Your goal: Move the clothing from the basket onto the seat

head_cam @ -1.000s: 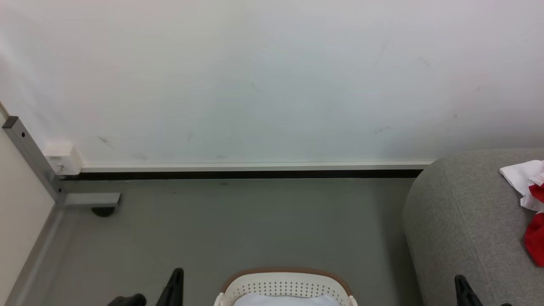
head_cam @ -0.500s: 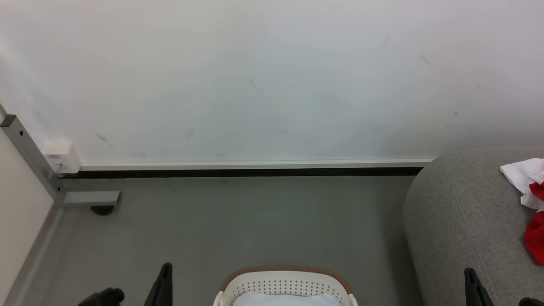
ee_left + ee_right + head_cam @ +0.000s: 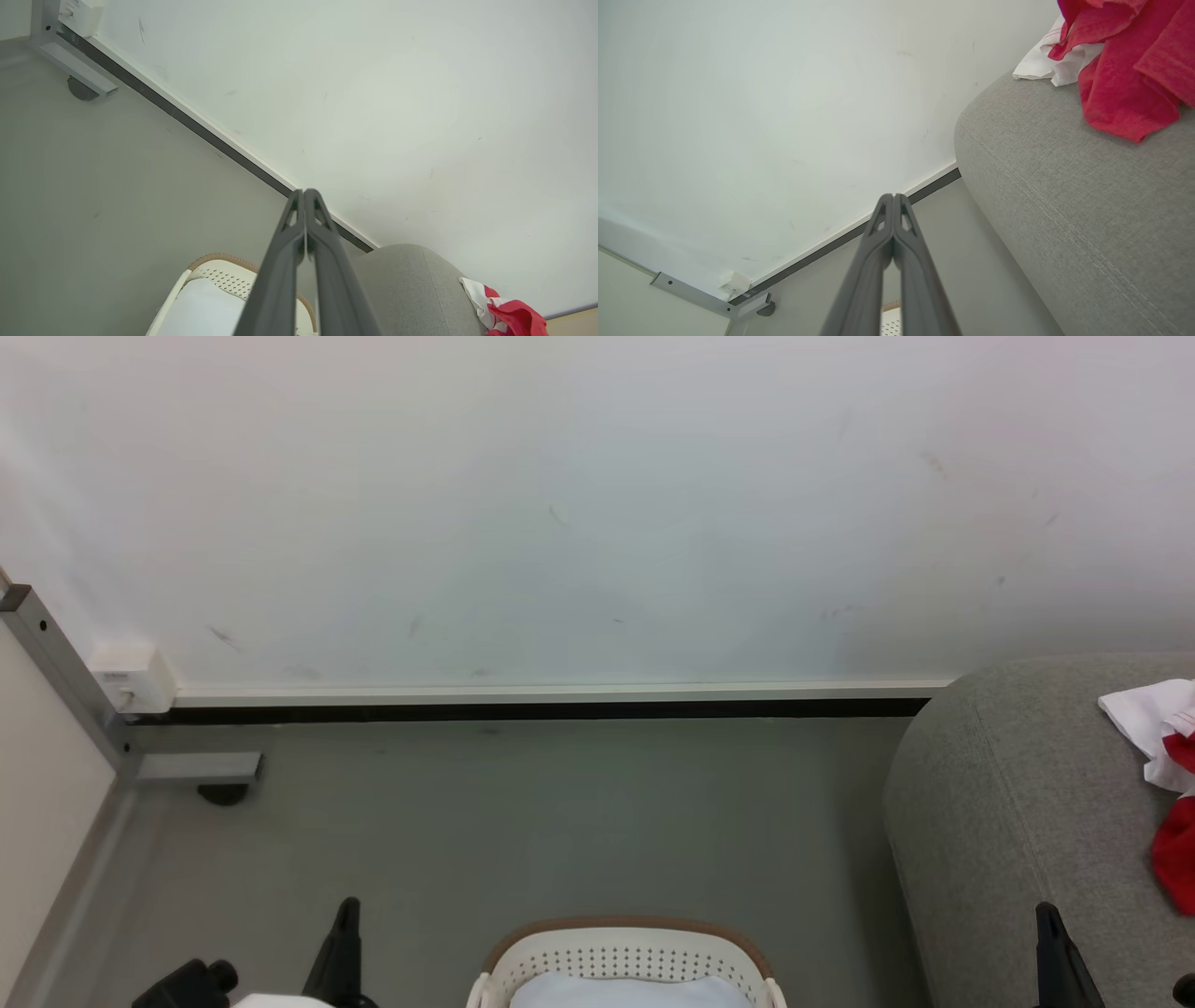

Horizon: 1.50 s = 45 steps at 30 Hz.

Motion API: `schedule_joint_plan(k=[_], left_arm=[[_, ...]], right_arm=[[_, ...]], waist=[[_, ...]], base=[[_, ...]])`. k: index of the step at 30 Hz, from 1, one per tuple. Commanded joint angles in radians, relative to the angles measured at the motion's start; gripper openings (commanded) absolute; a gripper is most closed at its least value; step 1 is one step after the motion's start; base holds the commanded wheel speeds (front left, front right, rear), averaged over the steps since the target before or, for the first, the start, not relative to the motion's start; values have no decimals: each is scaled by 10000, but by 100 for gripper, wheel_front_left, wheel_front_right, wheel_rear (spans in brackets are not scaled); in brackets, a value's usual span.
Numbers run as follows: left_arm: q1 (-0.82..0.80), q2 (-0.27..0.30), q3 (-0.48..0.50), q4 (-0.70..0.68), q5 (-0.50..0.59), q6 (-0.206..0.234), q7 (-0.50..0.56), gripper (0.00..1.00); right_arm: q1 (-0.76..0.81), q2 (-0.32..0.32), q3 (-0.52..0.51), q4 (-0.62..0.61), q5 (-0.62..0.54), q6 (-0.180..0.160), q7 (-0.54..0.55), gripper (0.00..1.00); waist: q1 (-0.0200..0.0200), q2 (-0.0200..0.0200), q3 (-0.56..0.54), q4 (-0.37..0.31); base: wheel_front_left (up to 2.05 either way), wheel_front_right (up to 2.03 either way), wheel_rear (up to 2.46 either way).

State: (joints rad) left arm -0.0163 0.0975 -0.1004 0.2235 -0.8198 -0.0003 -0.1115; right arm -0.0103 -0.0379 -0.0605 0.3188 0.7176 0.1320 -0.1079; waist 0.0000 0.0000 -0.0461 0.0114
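Now, head view, layout: the basket (image 3: pixel 621 933) sits on the grey floor (image 3: pixel 523 821) at the bottom middle, cut off by the picture's lower edge. The seat (image 3: pixel 1008 803) stands to its right, apart from it.
Head view, clothing: the red and white clothing (image 3: pixel 1167 784) lies on top of the seat at the right border. The visible part of the basket holds a pale pad (image 3: pixel 625 992) and no garment that I can make out.
Head view, grippers: the left gripper (image 3: pixel 347 907) is low and left of the basket, and the right gripper (image 3: pixel 1044 915) is in front of the seat's side. Each reads as one dark spike, fingers pressed together.
Left wrist view: the left gripper (image 3: pixel 304 193) has its fingers flat against each other with nothing between them, pointing toward the skirting strip (image 3: pixel 196 126). The basket (image 3: pixel 219 259) and pad lie below, and the seat and clothing (image 3: pixel 511 319) are far right.
Right wrist view: the right gripper (image 3: pixel 893 198) is likewise pressed together and bare. The seat (image 3: pixel 1064 196) is close on the right, with red clothing (image 3: pixel 1134 79) draped on top, not far from the rounded edge.
Risk, garment: the red fold could probably slide off if the seat is nudged or more is dropped on it.
Risk, arm: the right fingers are near the woven cover, so a sideways swing might snag it.
Risk, count: most of the basket is out of frame, so calling it emptied may be premature.
Writing: none is readable. The white box (image 3: pixel 131 677) on the wall (image 3: pixel 597 504) carries a label too small to read, and no lettering shows on the cloth.
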Motion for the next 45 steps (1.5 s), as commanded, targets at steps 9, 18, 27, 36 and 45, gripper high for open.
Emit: schedule_joint_plan(k=[9,18,27,36,45], left_arm=[[-363,-66,415,-192,-1379,-161,386,0],[-446,-119,653,-229,-2260,-237,642,0],[-533,-180,906,-266,-3197,-317,907,0],[-609,-235,1144,-295,-4019,-392,1146,0],[-689,-284,1352,-315,-4821,-460,1374,0]], right_arm=[[-440,-123,-114,-257,1565,-9,379,0],[-543,-137,-174,-305,2573,-10,628,0],[-648,-152,-236,-355,3606,-12,884,0],[-775,-167,-284,-413,4586,-14,1118,0],[-850,-179,-323,-461,5454,-15,1336,0]], waist=[[0,0,49,-13],[0,0,88,-23],[0,0,132,-35],[0,0,176,-47],[0,0,220,-58]], base=[[0,0,0],[0,0,0],[0,0,0],[0,0,0],[0,0,0]])
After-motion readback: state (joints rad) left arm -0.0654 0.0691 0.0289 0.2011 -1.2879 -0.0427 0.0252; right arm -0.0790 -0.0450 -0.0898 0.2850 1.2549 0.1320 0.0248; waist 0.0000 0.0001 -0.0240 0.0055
